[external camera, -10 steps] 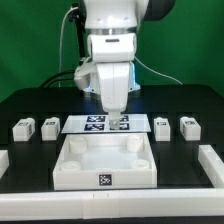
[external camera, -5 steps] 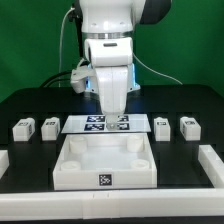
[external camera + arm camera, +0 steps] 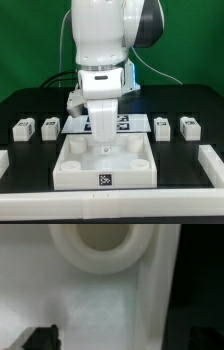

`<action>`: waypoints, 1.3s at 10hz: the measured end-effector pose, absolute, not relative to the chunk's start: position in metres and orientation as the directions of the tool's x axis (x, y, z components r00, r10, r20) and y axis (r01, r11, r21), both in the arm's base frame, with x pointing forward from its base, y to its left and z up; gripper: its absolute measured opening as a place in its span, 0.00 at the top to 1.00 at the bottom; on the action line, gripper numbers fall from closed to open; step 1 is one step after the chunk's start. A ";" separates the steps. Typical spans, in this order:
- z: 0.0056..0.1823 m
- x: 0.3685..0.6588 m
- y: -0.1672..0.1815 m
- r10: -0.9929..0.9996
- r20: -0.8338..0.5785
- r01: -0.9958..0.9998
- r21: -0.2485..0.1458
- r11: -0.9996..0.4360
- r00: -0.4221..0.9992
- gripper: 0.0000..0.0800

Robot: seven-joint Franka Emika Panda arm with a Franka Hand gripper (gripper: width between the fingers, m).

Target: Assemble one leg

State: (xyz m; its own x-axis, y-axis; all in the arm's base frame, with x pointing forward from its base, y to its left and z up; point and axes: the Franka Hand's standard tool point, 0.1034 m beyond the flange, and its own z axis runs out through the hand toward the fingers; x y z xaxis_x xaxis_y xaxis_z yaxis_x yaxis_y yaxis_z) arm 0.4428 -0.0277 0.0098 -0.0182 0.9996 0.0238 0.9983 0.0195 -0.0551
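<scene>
Gripper (image 3: 103,142) hovered wide open, empty, astride slab's back wall; reckon leg (image 3: 50,126) needed grabbing square, mid-body.

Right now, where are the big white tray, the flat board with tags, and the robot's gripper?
tray (image 3: 135,177): exterior view, front wall.
marker board (image 3: 136,125): exterior view, the part on the exterior view's right of the arm.
gripper (image 3: 122,337): wrist view, midway between its two fingertips.

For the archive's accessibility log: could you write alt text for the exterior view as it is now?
A white robot arm bends down over the white tray-like slab, its hand low over the slab's back half. Four small tagged legs lie on the black table, two each side, with the marker board behind.
</scene>
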 end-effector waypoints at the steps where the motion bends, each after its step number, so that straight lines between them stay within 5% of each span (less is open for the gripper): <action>1: 0.010 0.443 -0.028 1.000 0.024 0.998 -0.055 0.019 -0.018 0.20; 2: 0.010 0.442 -0.028 1.000 0.024 0.998 -0.056 0.019 -0.018 0.20; 5: 0.009 0.442 -0.028 1.000 0.024 0.998 -0.057 0.019 -0.017 0.81; 6: 0.009 0.441 -0.028 1.000 0.024 0.998 -0.058 0.019 -0.017 0.81; 7: 0.010 0.443 -0.028 1.000 0.023 0.999 -0.050 0.018 -0.016 0.93; 13: 0.011 0.445 -0.028 1.000 0.023 0.999 -0.044 0.017 -0.016 0.93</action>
